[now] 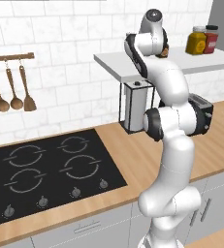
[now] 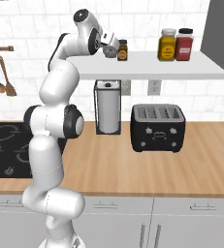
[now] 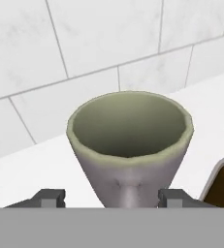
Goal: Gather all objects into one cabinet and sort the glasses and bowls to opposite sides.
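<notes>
A dull grey cup [image 3: 128, 140] with a greenish inside stands upright on the white shelf [image 3: 31, 169] against the tiled wall. My gripper [image 3: 113, 198] is open, one fingertip on each side of the cup's narrow lower part, with a gap on the left side. In the right base view the gripper [image 2: 114, 48] reaches onto the shelf [image 2: 181, 68] from the left, level with a small dark brown thing [image 2: 122, 50]. An edge of a dark brown thing [image 3: 222, 184] also shows beside the cup. The hand [image 1: 164, 51] is at the shelf's left end.
A yellow spice jar [image 2: 167, 45] and a red one [image 2: 184, 44] stand further right on the shelf. Under it are a paper towel holder [image 2: 107, 112] and a black toaster [image 2: 157, 127] on the wooden counter. A hob [image 1: 45, 169] and hanging spoons [image 1: 11, 89] lie left.
</notes>
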